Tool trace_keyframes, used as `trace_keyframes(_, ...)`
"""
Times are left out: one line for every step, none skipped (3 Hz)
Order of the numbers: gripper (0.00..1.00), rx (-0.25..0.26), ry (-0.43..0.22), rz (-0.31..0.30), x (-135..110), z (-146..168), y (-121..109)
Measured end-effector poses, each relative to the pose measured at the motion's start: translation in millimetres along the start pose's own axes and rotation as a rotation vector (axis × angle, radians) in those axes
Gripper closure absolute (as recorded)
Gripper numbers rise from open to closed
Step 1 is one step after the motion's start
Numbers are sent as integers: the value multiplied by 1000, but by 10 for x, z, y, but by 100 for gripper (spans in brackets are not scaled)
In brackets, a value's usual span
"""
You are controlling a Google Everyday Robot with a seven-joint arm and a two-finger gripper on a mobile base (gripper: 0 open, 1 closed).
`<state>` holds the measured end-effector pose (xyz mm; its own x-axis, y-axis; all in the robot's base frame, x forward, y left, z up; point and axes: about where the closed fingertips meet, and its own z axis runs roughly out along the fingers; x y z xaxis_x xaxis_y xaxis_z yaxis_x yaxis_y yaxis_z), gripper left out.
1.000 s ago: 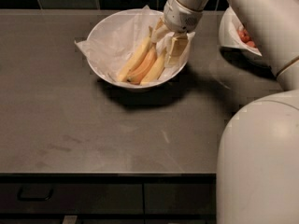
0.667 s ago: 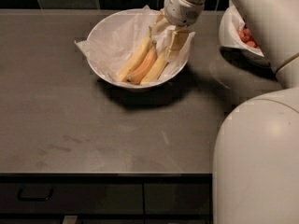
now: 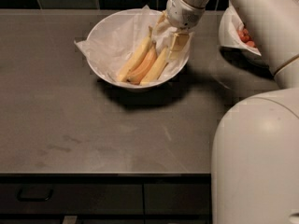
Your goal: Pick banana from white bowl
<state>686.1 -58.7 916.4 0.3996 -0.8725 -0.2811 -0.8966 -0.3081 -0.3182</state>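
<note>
The white bowl [image 3: 105,31] with crinkled paper lining stands at the back middle of the dark counter. Three bananas lie side by side in it. The long yellow banana [image 3: 136,59] is the left one, its brownish stem pointing to the far side. An orange-tinted banana [image 3: 145,67] lies in the middle and a paler, slim one [image 3: 156,67] on the right. My gripper [image 3: 171,31] hangs over the bowl's far right part, open, with one finger [image 3: 179,41] at the top end of the paler banana. It holds nothing.
A second white bowl with red strawberries [image 3: 233,31] stands at the back right, partly behind my arm. My arm and white body [image 3: 257,162] fill the right side. A tiled wall runs behind the counter, and drawers sit under its front edge.
My gripper has barely moved over the bowl. The bananas lie where they were.
</note>
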Motion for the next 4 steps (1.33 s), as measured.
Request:
trace_keyframes(34,-15,-39,19,-15,122,59)
trace_keyframes(37,-46,-66,36,-39,245,146)
trace_keyframes(39,-62,-77,42,-45,314,178)
trace_keyframes(44,-73,-84,43,-54,370,186)
